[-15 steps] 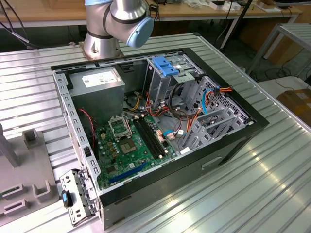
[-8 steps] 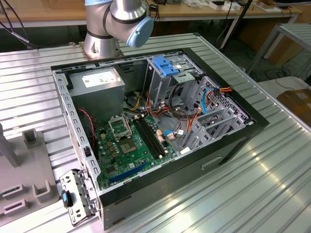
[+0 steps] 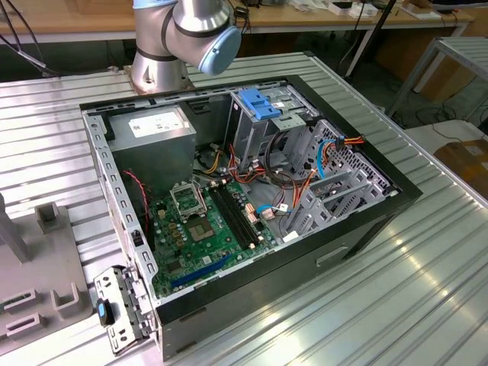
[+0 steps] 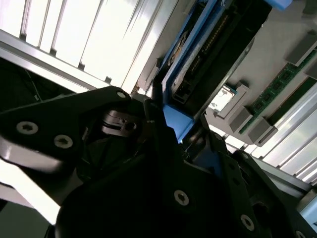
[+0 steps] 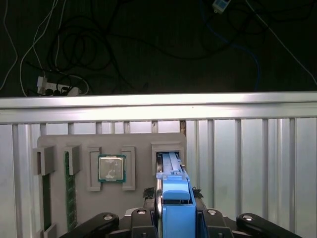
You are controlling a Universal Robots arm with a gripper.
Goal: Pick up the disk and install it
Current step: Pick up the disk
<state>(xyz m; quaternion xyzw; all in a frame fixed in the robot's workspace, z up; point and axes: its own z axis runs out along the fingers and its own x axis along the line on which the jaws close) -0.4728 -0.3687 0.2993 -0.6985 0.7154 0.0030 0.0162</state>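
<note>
First wrist view puts the gripper [image 5: 173, 198] nearest to us: its black fingers [image 5: 150, 225] press against both sides of the disk [image 5: 174, 183] on its blue carrier, so we read the jaws as clamped on it. The disk stands on edge, its far end in a slot of the grey tray [image 5: 141, 144]. Just beside that slot a square chip [image 5: 111, 168] lies flat in its own recess, and further along two green memory sticks [image 5: 70, 191] sit in narrow grooves. Beyond the tray runs the ribbed metal table [image 5: 247, 163], and past its edge we see dark floor with loose cables [image 5: 74, 49]. In the second wrist view the gripper [image 4: 181, 136] fills the foreground, a blue corner of the carrier showing between its fingers, while the disk [image 4: 198, 54] stretches away from it, with the chip [image 4: 221, 99] just beyond. In the exterior view the tray [image 3: 46, 259] lies at the near corner on the exterior view's left. The open case [image 3: 343, 244] takes the middle, with its green board [image 3: 206, 229] exposed and a light-blue bracket [image 3: 259, 103] at the back, and the arm [image 3: 183, 34] rises behind it.
</note>
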